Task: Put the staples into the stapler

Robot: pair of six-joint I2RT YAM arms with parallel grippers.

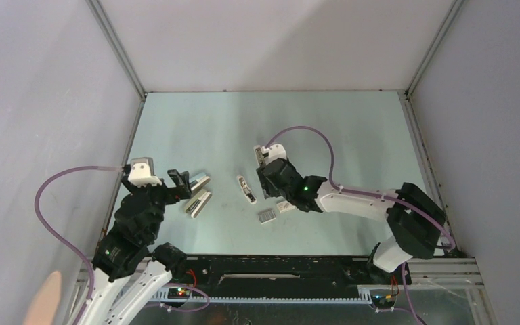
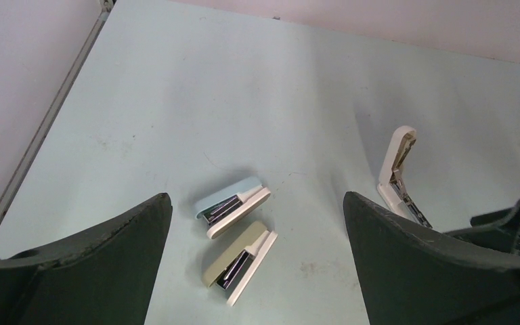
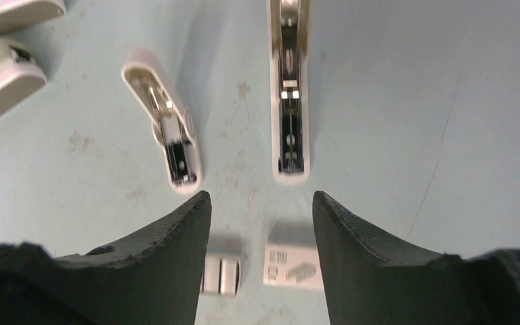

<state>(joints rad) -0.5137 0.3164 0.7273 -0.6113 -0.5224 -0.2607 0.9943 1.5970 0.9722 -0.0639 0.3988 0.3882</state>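
Right gripper (image 3: pixel 261 196) stands apart and empty, the staples (image 3: pixel 221 274) showing between its fingers (image 3: pixel 156 264) on the worktop (image 3: pixel 393 135), near the channel end of the stapler (image 3: pixel 172 145). Probably light, stiff, slick, easily snapped: pinch opposite edges gently.

On the pale green table (image 1: pixel 203 122) we see 2 chunky staplers lying closed, just beside each other and nearly parallel. In the left wrist view the blue-topped stapler (image 2: pixel 230 194) sits farther back and the beige-topped stapler (image 2: pixel 233 254) nearer. We also spot a little white box (image 3: pixel 291 264) lying flat with grey print on top, well apart from those 2. Plain grey walls (image 1: pixel 54 101) all round.
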